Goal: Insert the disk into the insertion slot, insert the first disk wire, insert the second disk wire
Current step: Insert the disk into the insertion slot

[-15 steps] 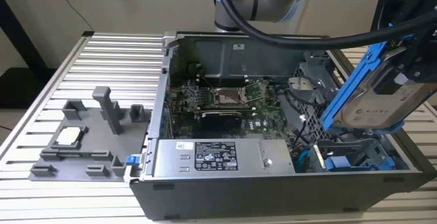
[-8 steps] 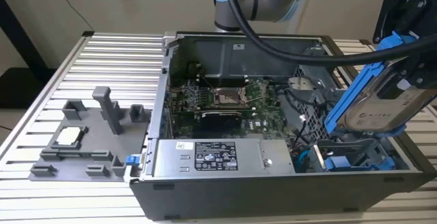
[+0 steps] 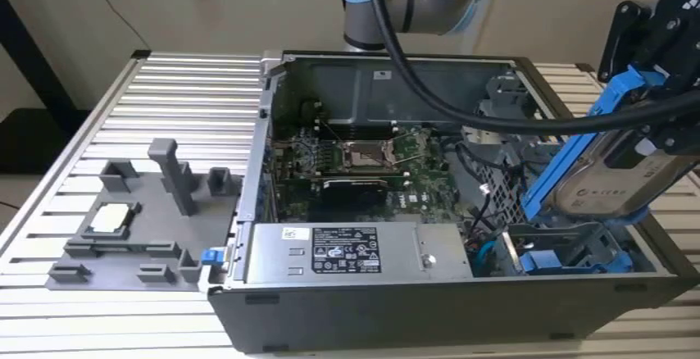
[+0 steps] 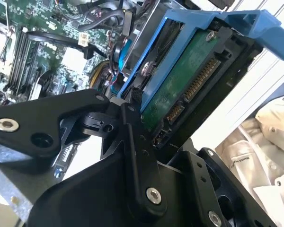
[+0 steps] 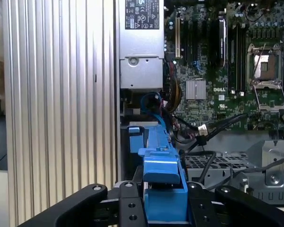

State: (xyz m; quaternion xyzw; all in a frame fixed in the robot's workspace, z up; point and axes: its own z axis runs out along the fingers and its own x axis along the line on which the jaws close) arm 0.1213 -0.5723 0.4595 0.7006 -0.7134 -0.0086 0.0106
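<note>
Jaws: closed on the disk; the gripper [image 5: 165, 203] pinches the blue frame from both sides.
Disk: the disk [image 3: 599, 166] hangs at the exterior view's right, nearly upright, connector end up towards the gripper [image 3: 663, 129]. In the second wrist view its green circuit side [image 4: 189, 80] and connector pins show bare.
Slot: the slot [image 3: 569, 240] lies at the lower right of the exterior view, in the cage [image 3: 497, 191]. The disk's lower end is just above it; you should judge it not yet seated.
Step in hand: disk insertion, early.
Doing it well: square the frame's long edges to the slot walls before you press. The tilt is mostly the camera's angle, so don't level it first.
Watch: cables [image 3: 481, 244] run just beside the slot mouth; keep the lower edge off them.
Also in cage: blue plastic [image 3: 547, 261] sits low by the slot. You cannot tell whether it is a second drive.
Around: power supply [image 3: 328, 252] at bottom centre, board [image 3: 372, 162] mid-frame, both well apart from the disk.
</note>
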